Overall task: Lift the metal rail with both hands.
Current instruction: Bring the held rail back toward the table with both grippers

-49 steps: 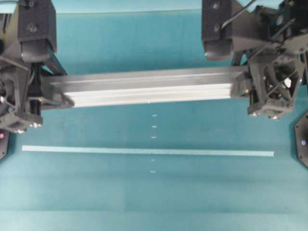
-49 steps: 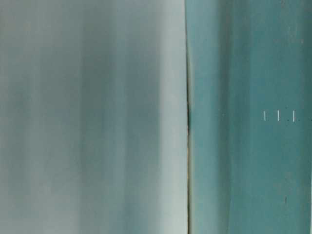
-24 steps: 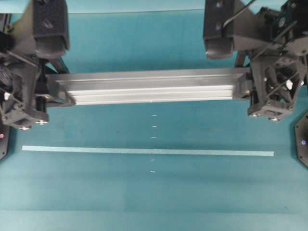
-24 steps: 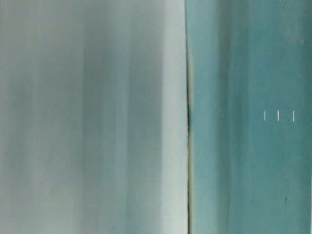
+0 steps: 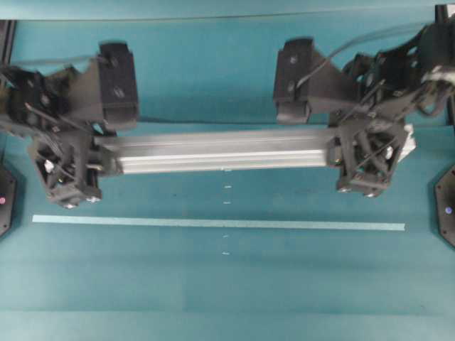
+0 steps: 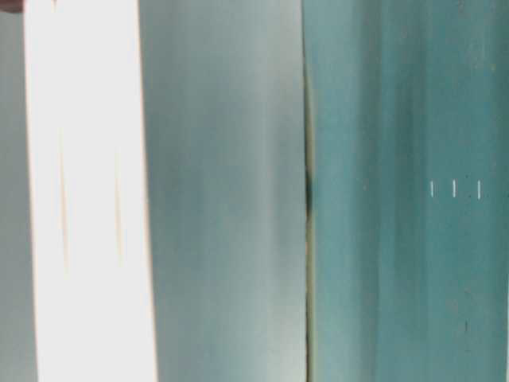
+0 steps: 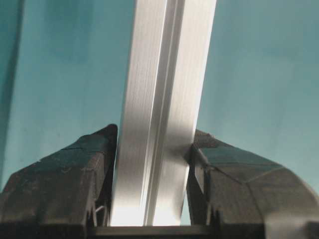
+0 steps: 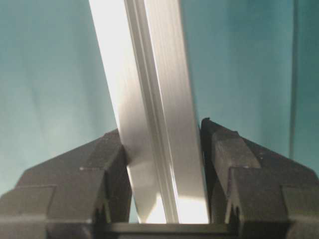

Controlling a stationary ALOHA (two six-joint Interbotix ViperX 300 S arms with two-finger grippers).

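Rail held at both ends above teal table.

The rail (image 5: pixel 220 150) is clamped near its left end by the left gripper (image 5: pixel 67 167) and near its right end by the right gripper (image 5: pixel 370 160). A pale tape strip (image 5: pixel 213 224) and small white marks (image 5: pixel 227 202) are seen on the table (image 5: pixel 213 284) beside it. No writing is legible.

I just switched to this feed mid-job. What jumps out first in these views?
The metal rail stands out first: a long silver bar across the middle of the overhead view, clamped near each end by the left claw and the right claw. Both wrist views show the fingers pressed against its sides. In front of it a thin pale tape strip lies on the teal table.
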